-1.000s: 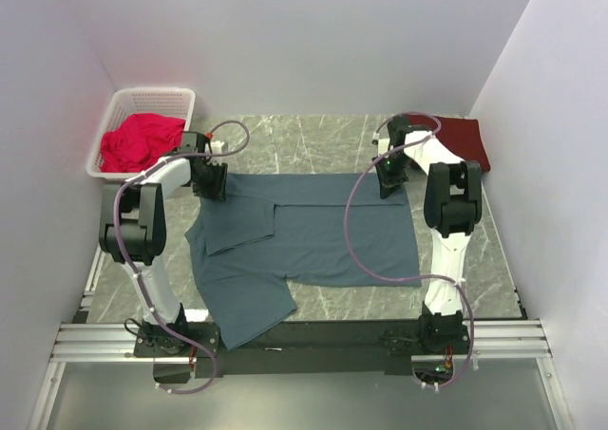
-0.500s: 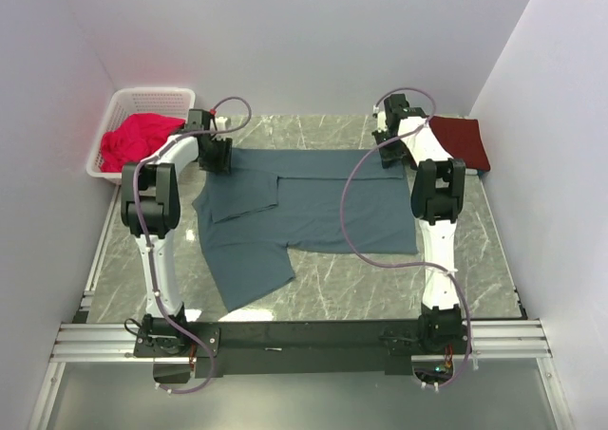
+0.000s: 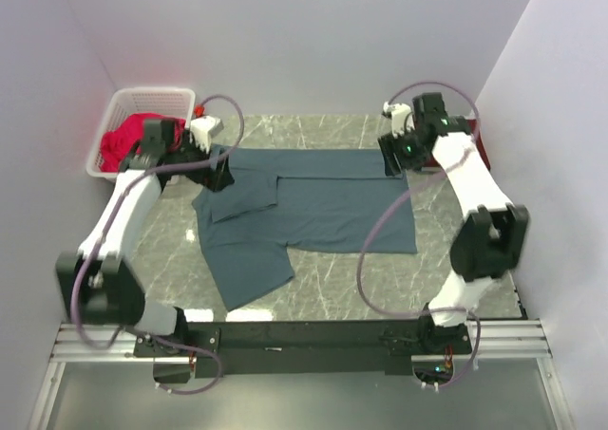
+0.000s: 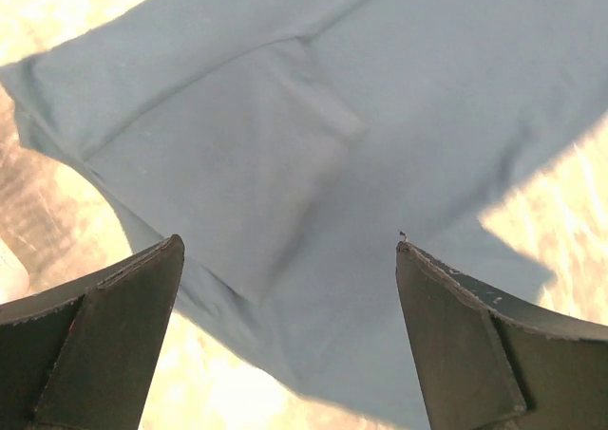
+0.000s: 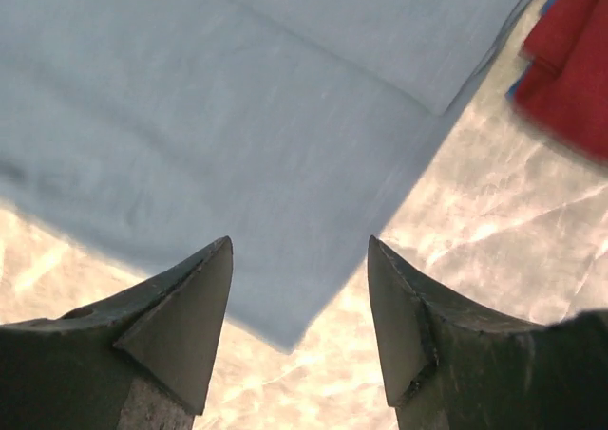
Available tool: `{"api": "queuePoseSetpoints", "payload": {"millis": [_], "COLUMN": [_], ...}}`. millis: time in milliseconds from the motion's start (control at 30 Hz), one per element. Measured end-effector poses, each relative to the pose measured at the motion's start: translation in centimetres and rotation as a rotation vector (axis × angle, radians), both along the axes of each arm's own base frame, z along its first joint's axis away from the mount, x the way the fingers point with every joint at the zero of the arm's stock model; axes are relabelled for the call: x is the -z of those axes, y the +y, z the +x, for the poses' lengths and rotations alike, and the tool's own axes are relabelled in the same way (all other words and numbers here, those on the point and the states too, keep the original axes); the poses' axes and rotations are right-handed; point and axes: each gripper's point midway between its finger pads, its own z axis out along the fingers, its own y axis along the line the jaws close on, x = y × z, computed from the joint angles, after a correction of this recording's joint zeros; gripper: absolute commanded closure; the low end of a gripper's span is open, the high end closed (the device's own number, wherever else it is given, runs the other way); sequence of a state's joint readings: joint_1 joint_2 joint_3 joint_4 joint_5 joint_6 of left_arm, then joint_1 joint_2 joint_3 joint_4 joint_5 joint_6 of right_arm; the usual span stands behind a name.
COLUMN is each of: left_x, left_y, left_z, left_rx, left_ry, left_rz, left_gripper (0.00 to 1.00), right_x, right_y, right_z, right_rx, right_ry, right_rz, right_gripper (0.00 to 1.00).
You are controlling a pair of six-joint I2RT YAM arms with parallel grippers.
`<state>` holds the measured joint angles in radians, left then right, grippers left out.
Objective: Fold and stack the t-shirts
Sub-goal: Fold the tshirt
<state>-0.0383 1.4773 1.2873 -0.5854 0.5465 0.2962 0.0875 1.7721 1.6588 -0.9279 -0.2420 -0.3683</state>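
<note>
Forward over the blue-grey t-shirt (image 3: 313, 212), left tool (image 4: 285, 245) and right tool (image 5: 299, 245) hang spread apart.

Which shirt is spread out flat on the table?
The blue-grey shirt in the middle. The dark red shirt lies folded at the far right; the bright red cloth is bunched in the basket.

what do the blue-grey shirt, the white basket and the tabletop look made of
Blue-grey shirt: soft matte cloth, likely cotton knit; it lies in limp folds. White basket: probably moulded plastic, with slotted walls. Tabletop: polished grey marble or a marble-print laminate; pale veins and a sheen show.
</note>
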Motion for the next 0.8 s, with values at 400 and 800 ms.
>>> {"api": "queuePoseSetpoints", "payload": {"millis": [400, 800], "left_x": [5.9, 11.6], "left_y": [1.1, 2.8], "left_z": [-12.2, -15.5], "left_rx": [0.232, 0.312], "left_ry": [0.071, 0.229], "left_rz": [0.143, 0.255], "left_gripper": [0.23, 0.26], "right_x": [11.7, 14.3], "right_y": [-2.4, -3.0], "right_z": [-16.6, -16.4], "right_rx": [-0.283, -0.371], "right_ry": [0.281, 0.198], "right_rz": [-0.196, -0.328], "right_gripper": [0.59, 0.65]}}
